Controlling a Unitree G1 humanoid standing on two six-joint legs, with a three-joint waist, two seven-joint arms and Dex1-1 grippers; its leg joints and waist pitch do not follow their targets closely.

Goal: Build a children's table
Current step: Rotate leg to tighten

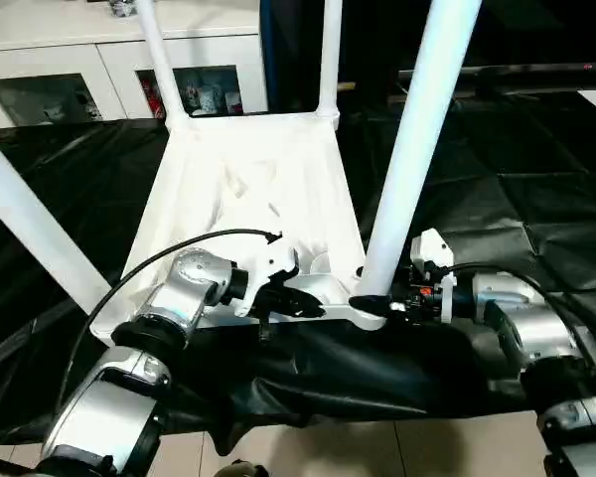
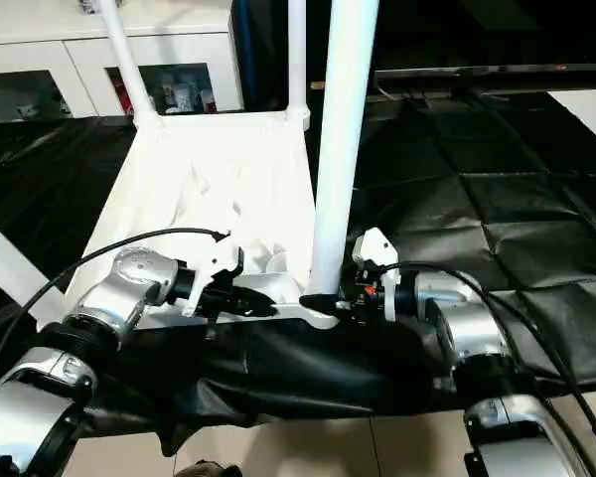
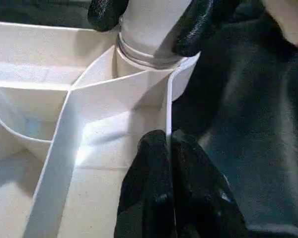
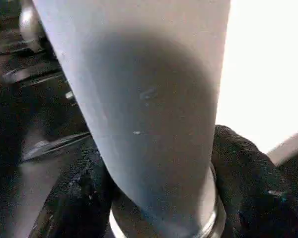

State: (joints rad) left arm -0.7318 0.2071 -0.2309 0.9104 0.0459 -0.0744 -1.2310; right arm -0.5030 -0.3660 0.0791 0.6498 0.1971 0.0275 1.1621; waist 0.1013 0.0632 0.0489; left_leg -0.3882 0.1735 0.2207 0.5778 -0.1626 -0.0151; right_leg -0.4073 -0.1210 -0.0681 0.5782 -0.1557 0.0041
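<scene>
Left eye view shows the white tabletop (image 1: 263, 189) lying upside down on the black-draped surface (image 1: 497, 189), ribbed underside up, with legs standing in its corner sockets. The nearest leg (image 1: 417, 139) rises from the near right corner socket (image 1: 370, 310). The right gripper (image 1: 377, 303) has its jaws closed around that leg's base, one black finger (image 4: 248, 178) on each side just above the socket's ring. The left gripper (image 1: 303, 303) pinches the tabletop's near rim (image 3: 168, 114) beside that corner, jaws closed on the thin wall. Two far legs (image 1: 330, 55) stand upright at the back corners, before a white cabinet (image 1: 99, 60)
</scene>
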